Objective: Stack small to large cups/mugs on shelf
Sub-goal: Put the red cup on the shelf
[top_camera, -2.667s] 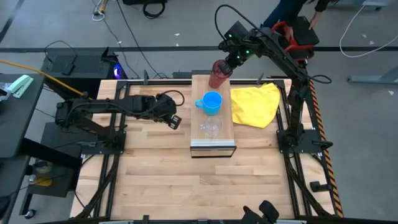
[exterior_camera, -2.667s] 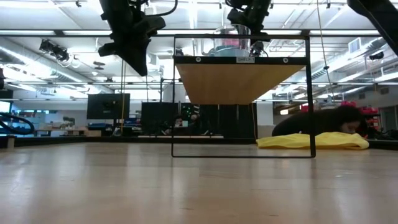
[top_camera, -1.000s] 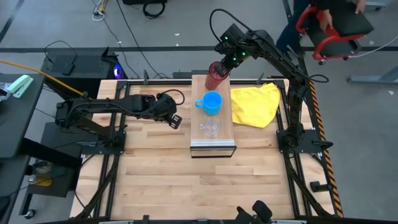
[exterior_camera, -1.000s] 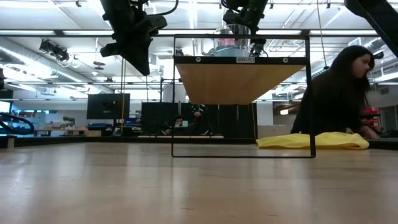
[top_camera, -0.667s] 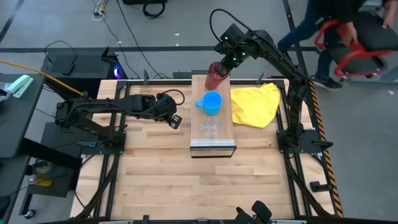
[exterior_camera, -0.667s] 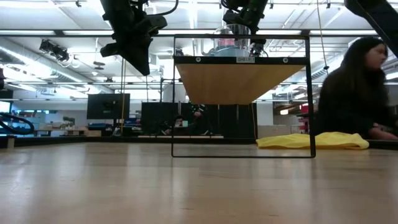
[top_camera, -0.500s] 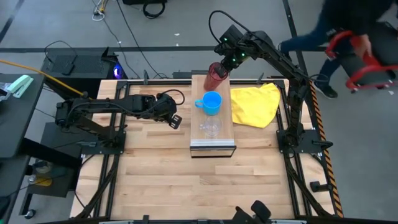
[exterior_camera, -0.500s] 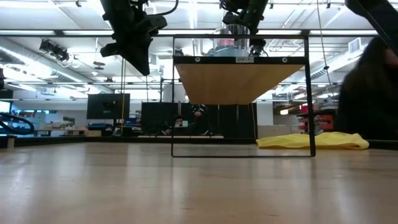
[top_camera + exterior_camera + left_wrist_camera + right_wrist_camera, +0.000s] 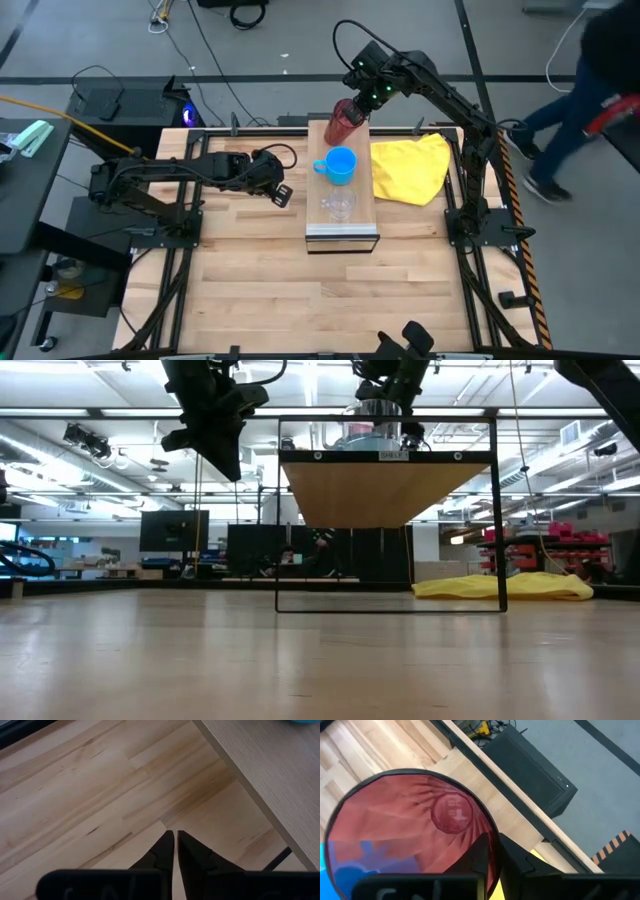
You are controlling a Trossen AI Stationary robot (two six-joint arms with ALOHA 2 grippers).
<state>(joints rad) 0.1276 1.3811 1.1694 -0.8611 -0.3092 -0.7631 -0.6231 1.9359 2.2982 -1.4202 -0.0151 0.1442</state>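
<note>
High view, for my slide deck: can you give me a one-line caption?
Right pincer grips the red tumbler at the shelf's far end; blue mug and glass cup lined up.

High cam overhead, low cam table-level; both share shelf (image 9: 342, 180).

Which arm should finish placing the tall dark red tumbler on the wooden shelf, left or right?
Right. The right gripper already pinches the rim of the dark red tumbler at the far end of the light-wood shelf. The left gripper is shut, beside the shelf over the table.
</note>
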